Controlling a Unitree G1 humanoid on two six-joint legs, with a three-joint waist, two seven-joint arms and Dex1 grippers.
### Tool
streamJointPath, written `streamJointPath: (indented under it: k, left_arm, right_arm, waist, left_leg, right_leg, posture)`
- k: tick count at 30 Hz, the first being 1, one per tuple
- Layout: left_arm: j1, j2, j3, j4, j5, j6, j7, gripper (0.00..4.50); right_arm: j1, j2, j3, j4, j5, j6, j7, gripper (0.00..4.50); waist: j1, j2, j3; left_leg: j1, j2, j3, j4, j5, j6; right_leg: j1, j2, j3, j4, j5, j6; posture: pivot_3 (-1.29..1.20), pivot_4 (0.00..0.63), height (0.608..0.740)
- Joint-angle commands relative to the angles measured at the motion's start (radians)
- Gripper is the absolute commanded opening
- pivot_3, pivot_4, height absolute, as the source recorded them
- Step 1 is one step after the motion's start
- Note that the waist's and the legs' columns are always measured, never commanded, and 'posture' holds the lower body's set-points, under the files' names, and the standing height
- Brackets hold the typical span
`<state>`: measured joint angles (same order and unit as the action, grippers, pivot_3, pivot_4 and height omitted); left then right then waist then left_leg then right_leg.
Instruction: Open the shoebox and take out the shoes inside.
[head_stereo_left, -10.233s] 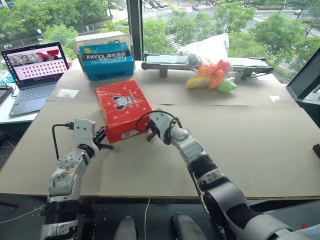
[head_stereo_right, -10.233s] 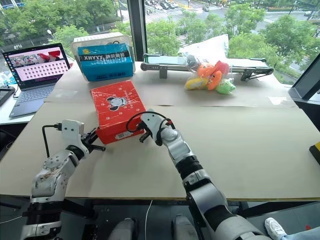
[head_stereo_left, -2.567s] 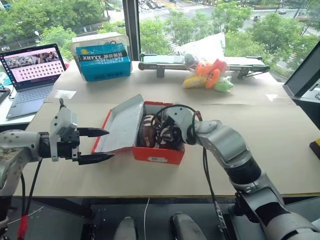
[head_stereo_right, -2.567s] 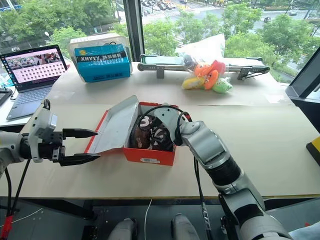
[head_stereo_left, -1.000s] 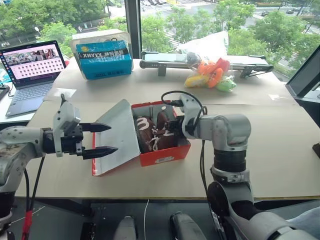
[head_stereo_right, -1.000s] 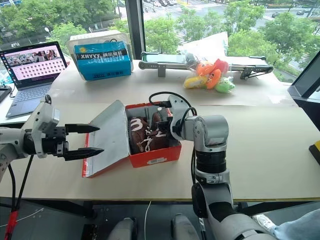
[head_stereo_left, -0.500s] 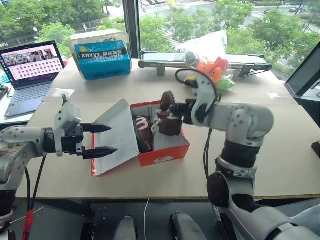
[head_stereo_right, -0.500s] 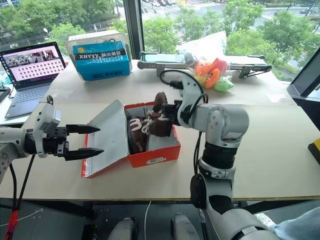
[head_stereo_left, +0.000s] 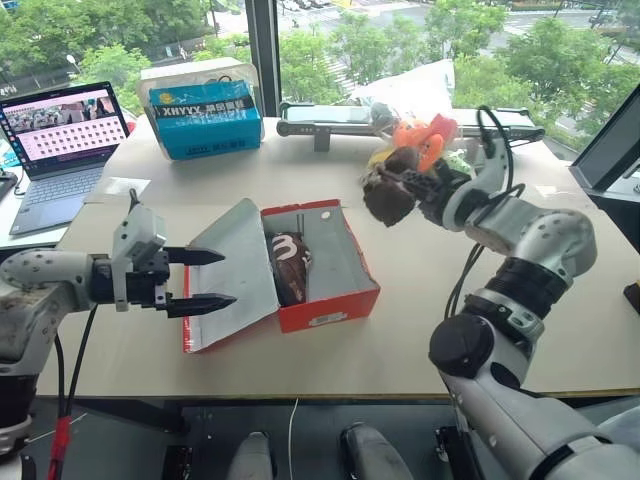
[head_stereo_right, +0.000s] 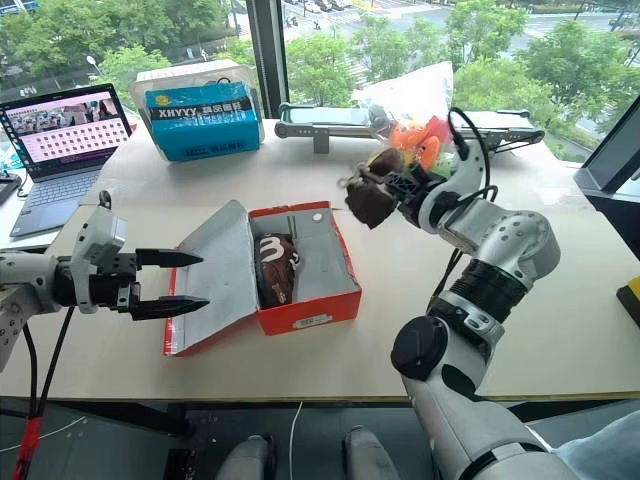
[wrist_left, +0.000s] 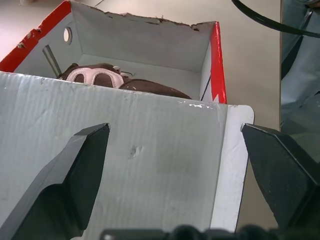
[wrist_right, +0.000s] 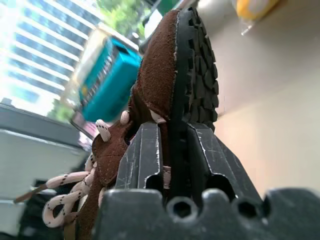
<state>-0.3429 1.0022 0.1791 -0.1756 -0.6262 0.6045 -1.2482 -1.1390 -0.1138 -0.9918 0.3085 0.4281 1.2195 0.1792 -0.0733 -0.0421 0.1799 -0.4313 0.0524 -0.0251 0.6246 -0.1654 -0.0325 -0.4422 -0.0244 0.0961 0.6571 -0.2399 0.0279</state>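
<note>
Fingers of the right gripper (wrist_right: 167, 150) pinch one dark brown suede shoe (head_stereo_left: 388, 195) aloft beside the open red cardboard shoebox (head_stereo_left: 340, 300); its mate (head_stereo_left: 290, 268) lies inside. Left gripper (head_stereo_left: 205, 280) spread wide at the grey lid (head_stereo_left: 240, 270).

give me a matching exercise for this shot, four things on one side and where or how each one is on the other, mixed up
Things
1. shoe in the right gripper
2. second shoe
3. shoebox lid
4. left gripper

States
A. folded back, grey inside facing up
B. lying inside the red shoebox
C. open, beside the lid
D. held up in the air, to the right of the box

Pairs: 1-D, 2-B, 3-A, 4-C
</note>
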Motion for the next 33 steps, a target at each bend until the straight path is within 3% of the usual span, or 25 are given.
streamJointPath:
  k: [1, 11, 20, 22, 30, 33]
  left_arm:
    - [-0.027, 0.003, 0.006, 0.000, 0.002, -0.019, -0.006, 4.50]
    - [-0.029, 0.004, 0.011, 0.001, 0.000, -0.018, -0.007, 4.50]
    - [-0.022, 0.010, 0.020, -0.007, -0.004, -0.014, -0.007, 4.50]
    - [-0.023, 0.011, 0.020, -0.007, -0.005, -0.013, -0.008, 4.50]
    - [-0.028, 0.012, 0.019, -0.004, -0.006, -0.011, -0.011, 4.50]
    - [-0.031, 0.012, 0.017, -0.005, -0.008, -0.007, -0.013, 4.50]
  right_arm:
    - [0.006, -0.072, 0.027, 0.174, 0.051, -0.207, 0.055, 0.35]
    - [0.092, -0.162, 0.197, 0.573, 0.006, -0.543, 0.071, 0.35]
    - [0.136, -0.195, 0.351, 0.636, -0.028, -0.637, 0.051, 0.35]
    - [0.144, -0.201, 0.356, 0.636, -0.014, -0.641, 0.045, 1.30]
    - [0.196, -0.255, 0.477, 0.506, -0.076, -0.638, -0.002, 3.92]
    - [0.226, -0.278, 0.520, 0.417, -0.096, -0.625, -0.013, 3.92]
  waist:
    - [-0.001, 0.001, 0.001]
    - [-0.027, 0.001, 0.001]
    - [-0.026, 0.001, 0.001]
    - [-0.024, 0.001, 0.001]
    - [-0.027, 0.001, 0.001]
    - [-0.029, 0.002, 0.002]
  left_leg:
    - [0.000, 0.000, 0.000, 0.000, 0.000, 0.000]
    - [0.000, -0.001, 0.000, 0.000, 0.000, 0.000]
    - [0.011, -0.001, 0.000, 0.001, 0.000, 0.000]
    - [0.014, -0.001, -0.001, 0.001, 0.000, 0.000]
    - [0.015, -0.001, 0.000, 0.001, 0.000, 0.000]
    - [0.014, -0.001, 0.000, -0.001, 0.000, 0.000]
  right_leg:
    - [0.000, 0.000, 0.000, 0.000, 0.000, 0.000]
    - [0.001, 0.000, 0.001, -0.001, 0.000, 0.001]
    - [0.014, 0.000, 0.001, -0.003, 0.001, 0.002]
    - [0.018, 0.000, 0.001, -0.004, 0.001, 0.002]
    - [0.020, 0.000, 0.003, -0.009, 0.003, 0.005]
    - [0.018, 0.000, 0.004, -0.009, 0.003, 0.005]
  posture:
    - [0.00, 0.150, 0.736]
    - [0.00, 0.150, 0.736]
    - [0.00, 0.150, 0.736]
    - [0.00, 0.150, 0.736]
    - [0.00, 0.150, 0.736]
    - [0.00, 0.150, 0.736]
